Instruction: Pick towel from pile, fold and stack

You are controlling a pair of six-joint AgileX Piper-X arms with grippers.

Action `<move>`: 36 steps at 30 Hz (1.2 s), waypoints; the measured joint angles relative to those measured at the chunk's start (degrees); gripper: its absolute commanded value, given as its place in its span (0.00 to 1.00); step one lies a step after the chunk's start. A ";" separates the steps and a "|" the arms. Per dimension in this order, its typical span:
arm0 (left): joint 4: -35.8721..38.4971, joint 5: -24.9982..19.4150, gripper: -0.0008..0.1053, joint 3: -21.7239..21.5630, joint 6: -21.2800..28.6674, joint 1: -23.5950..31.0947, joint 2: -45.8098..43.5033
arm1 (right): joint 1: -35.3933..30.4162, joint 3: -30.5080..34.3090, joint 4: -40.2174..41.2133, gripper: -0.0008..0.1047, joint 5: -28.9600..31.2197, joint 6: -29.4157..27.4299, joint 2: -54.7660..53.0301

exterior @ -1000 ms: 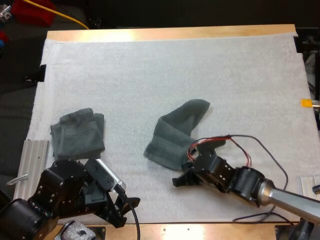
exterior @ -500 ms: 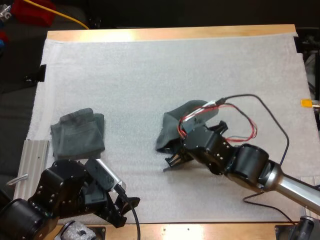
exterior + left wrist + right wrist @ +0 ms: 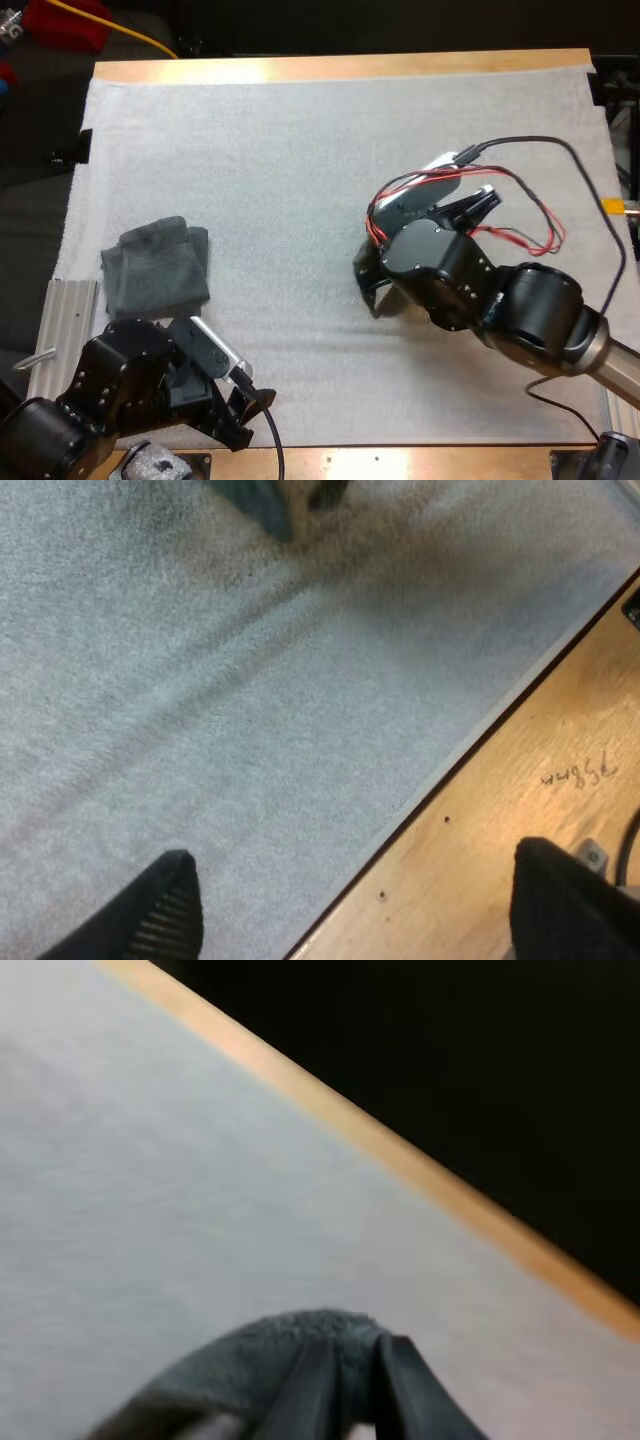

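Observation:
A folded dark grey-green towel [image 3: 155,265] lies at the mat's left side. My right gripper [image 3: 378,300] is raised over the mat's middle, shut on a second towel [image 3: 364,268]. That towel hangs bunched under the arm and is mostly hidden by it. In the right wrist view the two fingers [image 3: 315,1385] pinch the towel's fold [image 3: 265,1355]. My left gripper [image 3: 255,400] rests open at the mat's near edge, its fingers [image 3: 165,910] wide apart over bare mat. Far ahead of it hangs the towel's tip [image 3: 255,500].
A grooved metal plate [image 3: 68,320] sits at the table's near left, just off the white mat [image 3: 300,150]. The wooden table edge [image 3: 520,810] runs beside my left gripper. The right arm's red and black wires loop above the mat's right half.
My right gripper has lifted the towel off the mat and swung up and to the right; the towel, spread out before, now hangs bunched under the arm. My left arm has not moved.

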 measured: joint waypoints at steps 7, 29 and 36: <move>0.00 -2.26 0.60 -0.15 0.87 0.00 0.00 | -4.66 -5.54 9.46 0.02 6.63 -2.83 -0.01; 0.00 -4.76 0.60 -1.42 2.63 0.00 0.00 | -3.14 -4.47 23.62 0.02 -9.74 7.92 -0.06; 0.62 -5.25 0.60 -1.42 2.63 0.00 0.00 | -3.14 4.94 17.03 0.02 -18.59 11.82 1.39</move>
